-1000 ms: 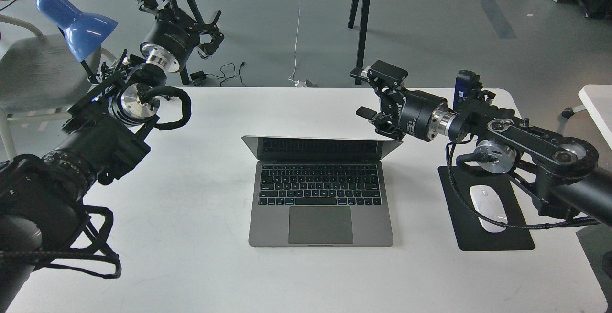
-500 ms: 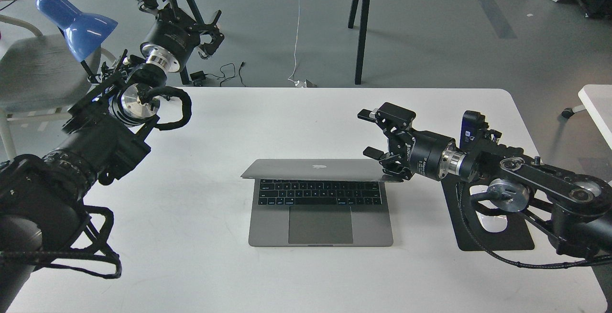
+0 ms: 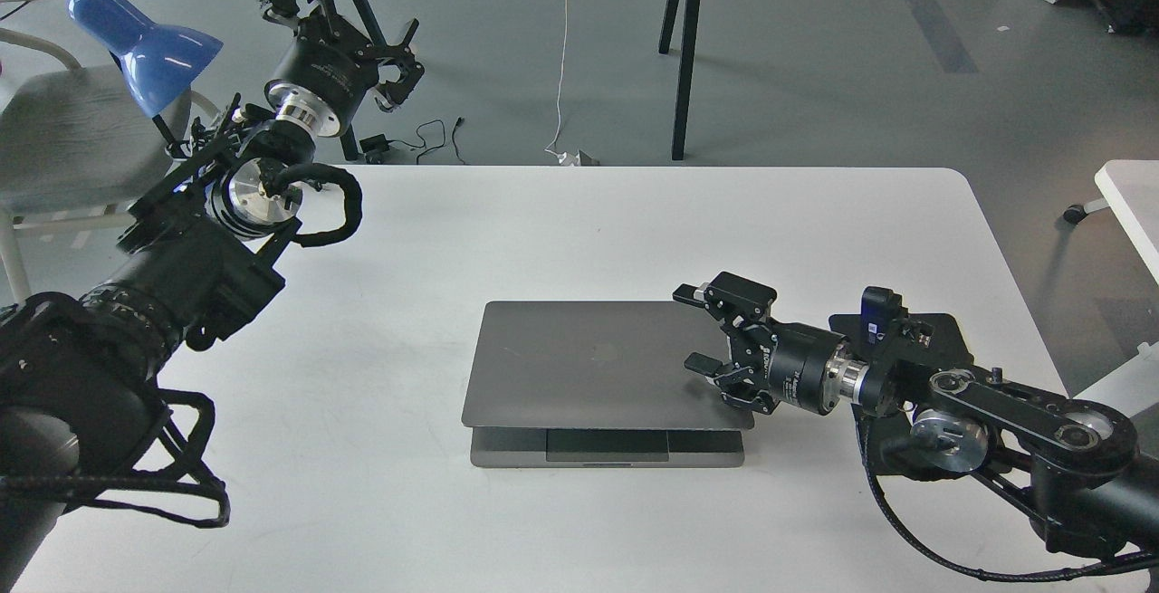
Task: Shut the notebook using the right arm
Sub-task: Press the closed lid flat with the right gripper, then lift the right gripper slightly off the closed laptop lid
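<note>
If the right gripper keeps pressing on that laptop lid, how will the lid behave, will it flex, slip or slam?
The notebook lid looks like thin rigid metal, so it probably swings as one stiff plate. Its smooth surface may let the right gripper slide across it. A strip of trackpad shows at the front, so it is nearly down; it may drop shut.

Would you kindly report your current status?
Right gripper open, over lid's right edge. Thin grey metal laptop nearly shut, trackpad strip showing. Left gripper raised, away from table. Nothing obstructing.
</note>
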`<state>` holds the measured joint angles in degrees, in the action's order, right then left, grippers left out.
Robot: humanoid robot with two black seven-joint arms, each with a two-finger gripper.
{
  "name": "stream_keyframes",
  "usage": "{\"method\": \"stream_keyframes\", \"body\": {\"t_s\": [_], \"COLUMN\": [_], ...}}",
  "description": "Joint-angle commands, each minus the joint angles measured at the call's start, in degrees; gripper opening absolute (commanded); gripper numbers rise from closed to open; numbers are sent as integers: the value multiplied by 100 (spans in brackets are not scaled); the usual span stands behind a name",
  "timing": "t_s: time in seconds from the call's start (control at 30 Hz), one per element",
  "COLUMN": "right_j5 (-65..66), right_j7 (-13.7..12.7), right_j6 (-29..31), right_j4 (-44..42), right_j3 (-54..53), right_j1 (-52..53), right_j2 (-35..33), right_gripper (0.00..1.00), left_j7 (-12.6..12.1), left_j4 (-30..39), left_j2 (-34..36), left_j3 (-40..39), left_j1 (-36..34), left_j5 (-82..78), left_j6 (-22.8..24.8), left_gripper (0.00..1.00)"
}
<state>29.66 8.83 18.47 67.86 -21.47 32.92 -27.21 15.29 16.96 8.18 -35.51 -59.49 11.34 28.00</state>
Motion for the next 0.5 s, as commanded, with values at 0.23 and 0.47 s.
{"method": "stream_keyframes", "body": {"t_s": [0.23,0.47], "right_j5": [338,392], "right_j7": [5,-22], "right_j6": [-1,-54], "right_j4": [-212,-291], "right_j3": [-24,20], "right_j1": [-339,-427], "right_j2": [269,331], "right_gripper": [100,100], "left_j7": [0,0], "left_j4": [0,0], "left_j2": [-9,-9], "left_j3": [0,0], "left_j1": [-2,7], "left_j5": [0,0], "left_j6": [0,0], "left_gripper": [100,100]}}
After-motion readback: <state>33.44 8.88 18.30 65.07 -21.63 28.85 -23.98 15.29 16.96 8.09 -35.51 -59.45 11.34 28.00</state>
